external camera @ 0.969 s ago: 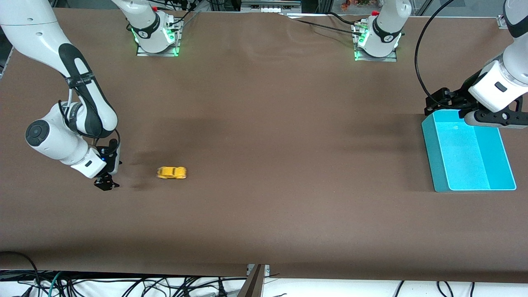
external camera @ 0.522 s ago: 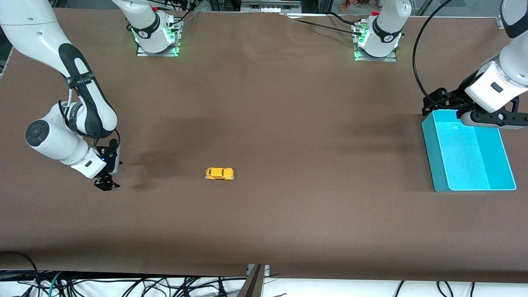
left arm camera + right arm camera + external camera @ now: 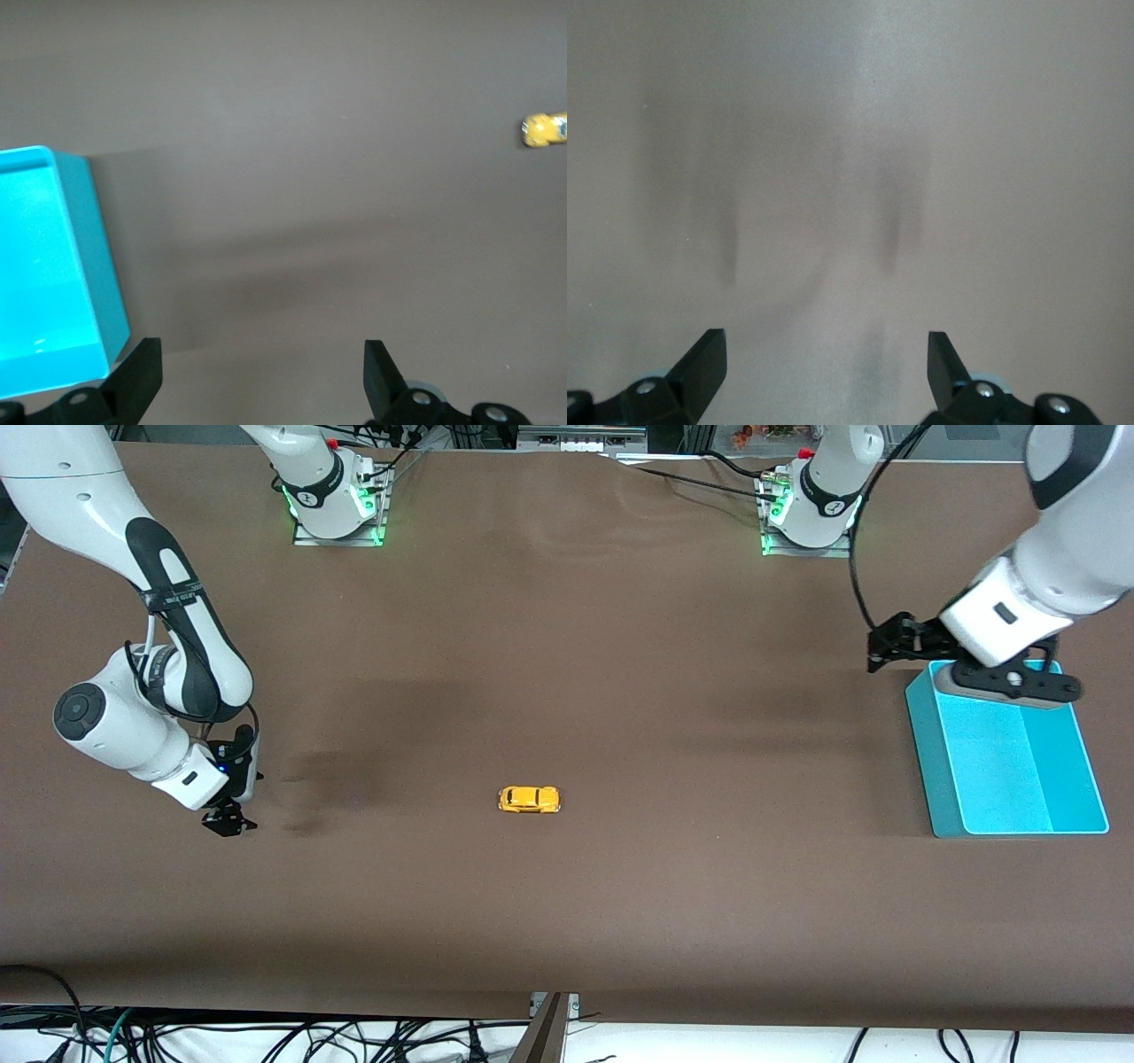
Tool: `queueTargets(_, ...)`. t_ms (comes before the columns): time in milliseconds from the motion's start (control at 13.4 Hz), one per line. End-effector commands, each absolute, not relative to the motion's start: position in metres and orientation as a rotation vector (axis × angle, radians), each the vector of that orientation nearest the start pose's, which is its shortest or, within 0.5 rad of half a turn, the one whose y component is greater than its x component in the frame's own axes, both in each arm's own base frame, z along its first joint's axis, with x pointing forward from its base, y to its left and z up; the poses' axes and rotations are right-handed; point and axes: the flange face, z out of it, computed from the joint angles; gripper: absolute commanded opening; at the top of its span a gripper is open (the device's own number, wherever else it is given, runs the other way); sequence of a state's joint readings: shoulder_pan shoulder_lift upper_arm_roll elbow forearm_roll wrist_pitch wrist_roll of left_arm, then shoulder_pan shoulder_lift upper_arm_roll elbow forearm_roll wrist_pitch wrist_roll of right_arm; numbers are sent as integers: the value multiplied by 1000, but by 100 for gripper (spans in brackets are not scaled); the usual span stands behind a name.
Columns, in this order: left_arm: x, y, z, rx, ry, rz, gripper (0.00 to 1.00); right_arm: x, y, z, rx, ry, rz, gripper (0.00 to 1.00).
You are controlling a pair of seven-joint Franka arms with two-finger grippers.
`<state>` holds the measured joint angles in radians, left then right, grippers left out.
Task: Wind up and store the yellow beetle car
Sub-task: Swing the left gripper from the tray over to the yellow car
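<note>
I see the car (image 3: 529,799) sitting alone on the table (image 3: 567,921) near its middle, well apart from both grippers. My right gripper (image 3: 229,817) is low over the table at the right arm's end, fingers spread wide and empty. My left gripper (image 3: 889,648) hangs just beside the bin (image 3: 926,757) at the left arm's end, also wide open, holding nothing.

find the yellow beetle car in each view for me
Front view: the yellow beetle car sits alone mid-table, between the two arms' ends.
Left wrist view: partly visible at the picture's edge.
Right wrist view: not in it.
Shared landmark: the teal bin, seen in the front and left wrist views.
</note>
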<state>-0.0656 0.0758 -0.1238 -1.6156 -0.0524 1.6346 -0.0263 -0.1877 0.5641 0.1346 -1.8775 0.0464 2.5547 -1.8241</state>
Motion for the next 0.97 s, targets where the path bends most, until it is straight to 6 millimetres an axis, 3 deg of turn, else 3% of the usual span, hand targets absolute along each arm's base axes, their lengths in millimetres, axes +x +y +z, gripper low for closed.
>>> queueTargets(0,562,-178,553,-3169,442,171,100,651,-38,230,2070,2324,239,100)
queueTargets(224,557,-248,518,-3153,648,264,100,659,-36,242,2134,2293,229,100)
queueTargets(447,565,-311,489,-3151,813,323,100,662,-31,250,2183,2267,226,100)
queueTargets(596,567,-355,458,-3146,908,350,100,666,-32,260,2239,2230,216,100)
queueTargets(745,585,-378,425,-3189,973,239,100,677,-28,281,2281,2206,213,100)
queueTargets(894,597,-397,395,-3183,1151,86,100,682,-23,290,2285,2209,208,100)
